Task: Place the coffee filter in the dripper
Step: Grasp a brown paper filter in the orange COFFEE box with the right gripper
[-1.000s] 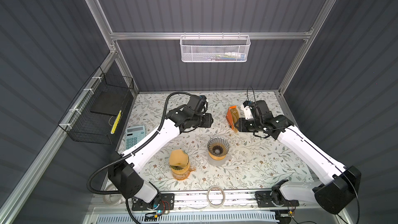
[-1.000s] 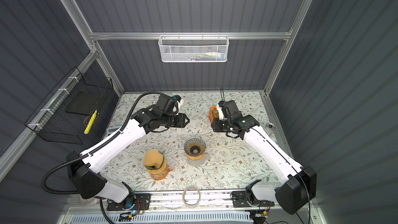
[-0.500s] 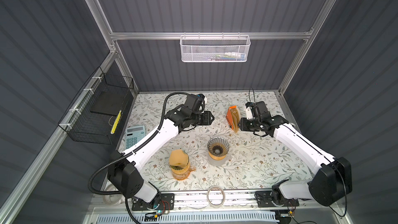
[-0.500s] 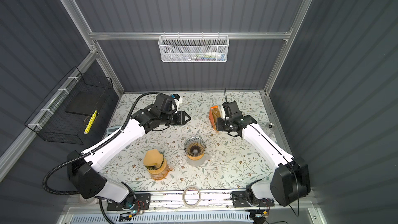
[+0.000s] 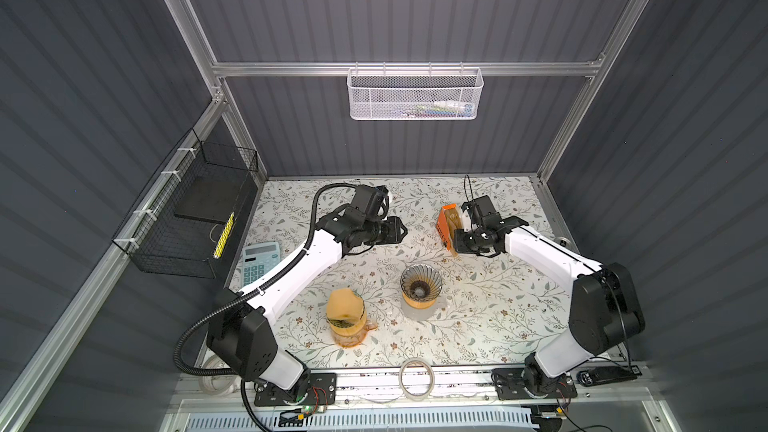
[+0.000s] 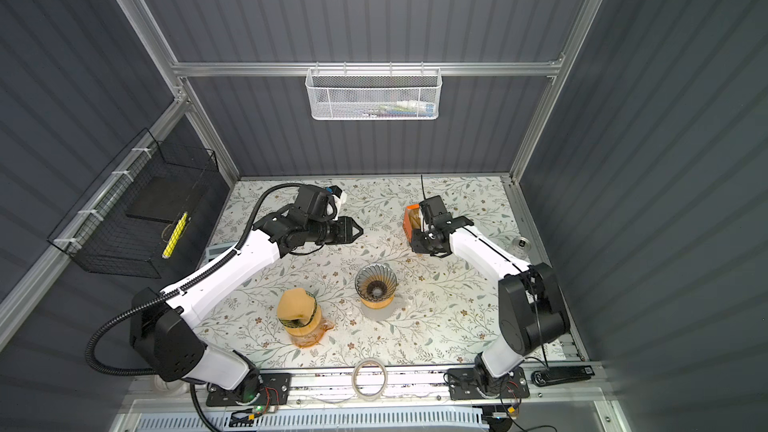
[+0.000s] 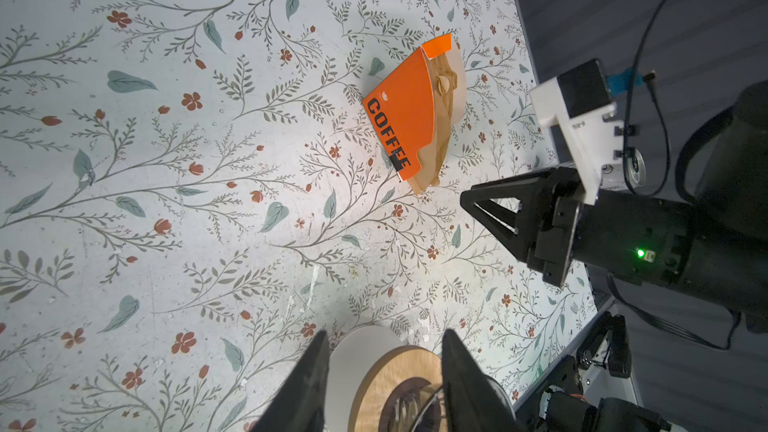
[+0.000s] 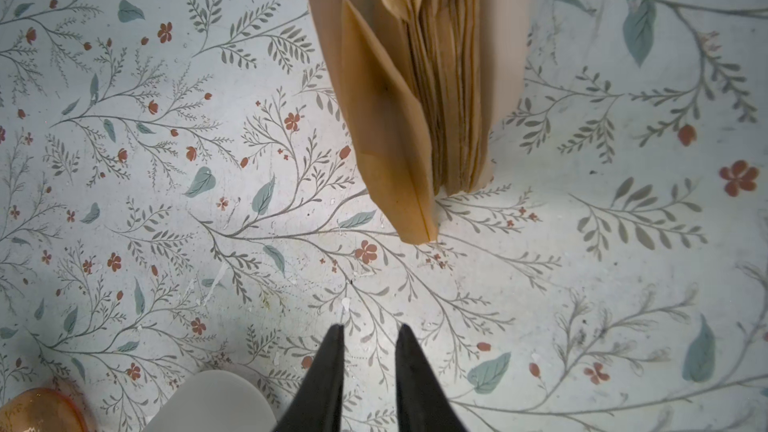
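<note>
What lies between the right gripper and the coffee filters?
Only bare tablecloth; the right wrist view shows the right gripper apart from the coffee filters.

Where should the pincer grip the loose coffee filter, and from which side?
Probably pinch the loose filter at its pointed end, which fans clear of the stack in the orange box. Bring the right pincer from the box's open side, straddling the thin fold.

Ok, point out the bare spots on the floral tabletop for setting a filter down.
Free: the floral tabletop front right, between the ribbed glass dripper and the right arm's base; also its back strip between both arms. Crowded: around the orange filter box, where the right gripper hovers.
</note>
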You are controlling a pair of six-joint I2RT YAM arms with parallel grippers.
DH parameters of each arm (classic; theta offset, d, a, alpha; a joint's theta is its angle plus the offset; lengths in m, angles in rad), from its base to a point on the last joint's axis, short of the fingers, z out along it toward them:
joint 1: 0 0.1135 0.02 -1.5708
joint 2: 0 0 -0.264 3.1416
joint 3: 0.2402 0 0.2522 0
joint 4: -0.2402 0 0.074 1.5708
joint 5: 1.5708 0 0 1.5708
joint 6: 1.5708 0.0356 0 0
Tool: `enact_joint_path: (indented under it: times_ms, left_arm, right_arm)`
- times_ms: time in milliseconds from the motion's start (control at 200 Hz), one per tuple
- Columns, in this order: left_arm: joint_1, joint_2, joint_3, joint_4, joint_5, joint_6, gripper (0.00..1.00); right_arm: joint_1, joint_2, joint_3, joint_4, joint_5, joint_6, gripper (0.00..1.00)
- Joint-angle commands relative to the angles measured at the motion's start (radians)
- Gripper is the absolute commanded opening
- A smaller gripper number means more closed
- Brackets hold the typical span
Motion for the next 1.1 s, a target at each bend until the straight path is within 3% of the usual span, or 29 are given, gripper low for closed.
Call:
enact_joint_path:
  times_ms: [0, 425, 670, 1096]
  left_arm:
    - [0.019, 0.017, -0.012, 0.011, 0.031, -0.007, 0.45]
    - [0.066, 0.057, -0.019, 0.033, 0.080, -0.010, 0.45]
    - [0.078, 0.060, -0.029, 0.042, 0.090, -0.013, 0.45]
    - [0.085, 0.051, -0.044, 0.045, 0.094, -0.018, 0.45]
  right_arm:
    - [-0.004, 0.049, 0.059, 0.015, 0.001, -0.021, 0.24]
    - [-0.004, 0.190, 0.163, -0.013, 0.045, -0.039, 0.20]
    - [-0.004, 0.207, 0.170, -0.021, 0.072, -0.043, 0.14]
    - [-0.004, 0.239, 0.189, -0.029, 0.112, -0.060, 0.14]
